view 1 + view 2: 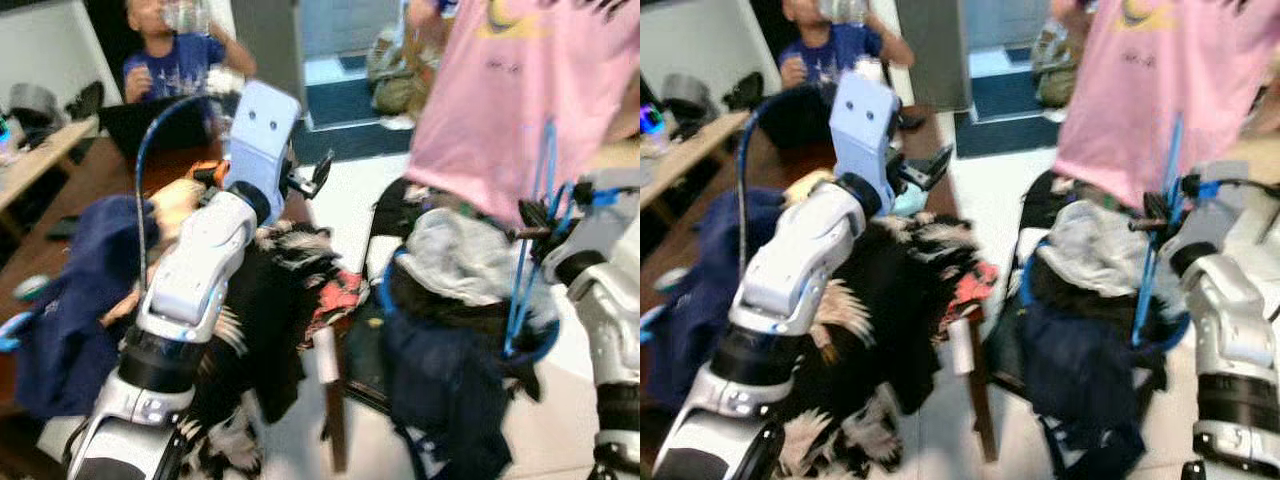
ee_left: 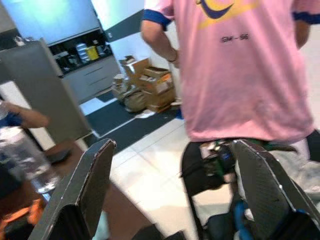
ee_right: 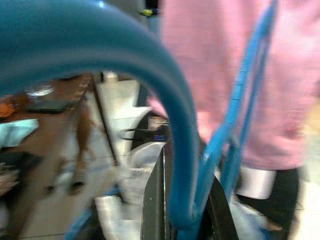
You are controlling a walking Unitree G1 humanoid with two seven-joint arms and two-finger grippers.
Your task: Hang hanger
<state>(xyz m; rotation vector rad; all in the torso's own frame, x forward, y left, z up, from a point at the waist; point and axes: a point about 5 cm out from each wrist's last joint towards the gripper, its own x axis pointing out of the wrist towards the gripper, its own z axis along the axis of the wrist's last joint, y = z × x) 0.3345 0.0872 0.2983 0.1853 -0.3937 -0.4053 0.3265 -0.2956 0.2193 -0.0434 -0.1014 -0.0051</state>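
Left end effector (image 1: pixel 318 172) raised over the clothes heap (image 1: pixel 890 290), fingers (image 2: pixel 85 190) spread wide, holding nothing, likely kept clear. Right end effector (image 1: pixel 1160 215) clamps the blue hanger (image 1: pixel 530 250) upright in its grip, presumably for hanging, just before a person's pink shirt (image 1: pixel 530 90).

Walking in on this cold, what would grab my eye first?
Probably the person in the pink T-shirt standing right in front, up close on the robot's right. Next, the blue hanger pinched in the right gripper just below that shirt, and the raised, open left gripper above a table heaped with dark clothes.
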